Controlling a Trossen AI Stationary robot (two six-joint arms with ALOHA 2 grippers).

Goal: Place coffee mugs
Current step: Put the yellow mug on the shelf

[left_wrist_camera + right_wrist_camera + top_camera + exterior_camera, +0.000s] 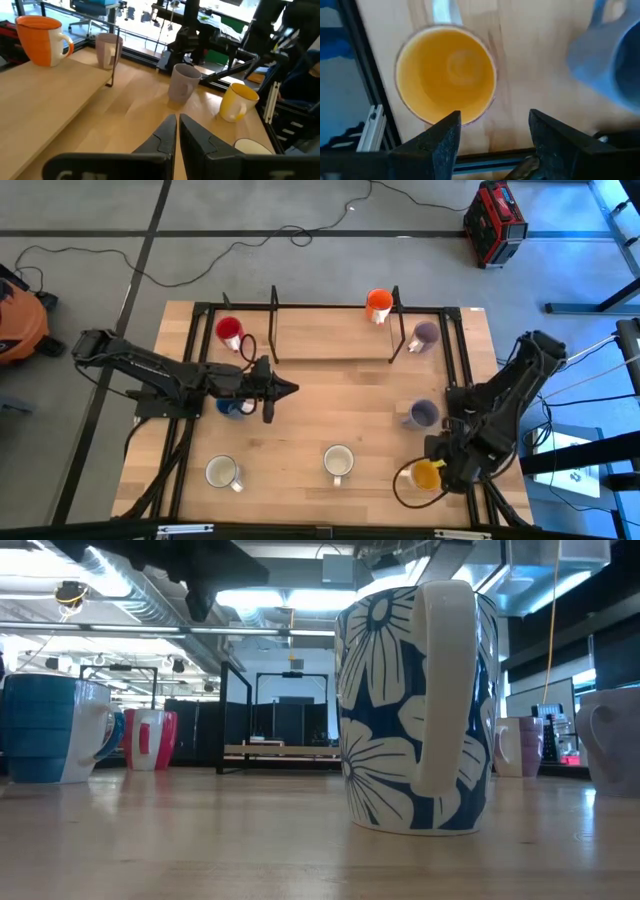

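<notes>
Eight small handled ceramic mugs on the pale wooden worktop [330,410], counted from above: one red mug [229,331] at the back left, one orange mug [378,303] at the back centre-right, one dull purple mug [426,335] just beside it toward the right, a second dull purple mug [422,413] nearer, mid-right, one yellow-orange mug [425,474] at the front right, one white mug at the front left, one blue mug with white flowers at the front centre [338,462], and one blue mug [235,407] mid-left, partly under the left arm. The right tool [492,132] hangs straight over the yellow-orange mug, fingers part open, one finger over the rim, nothing gripped. The left tool [285,389] sits near the middle of the worktop, clenched tight and empty, tips pointing toward the right side. A black metal frame [330,308] borders the worktop. On the floor beyond, one red case [494,222] and black cables [250,242].
</notes>
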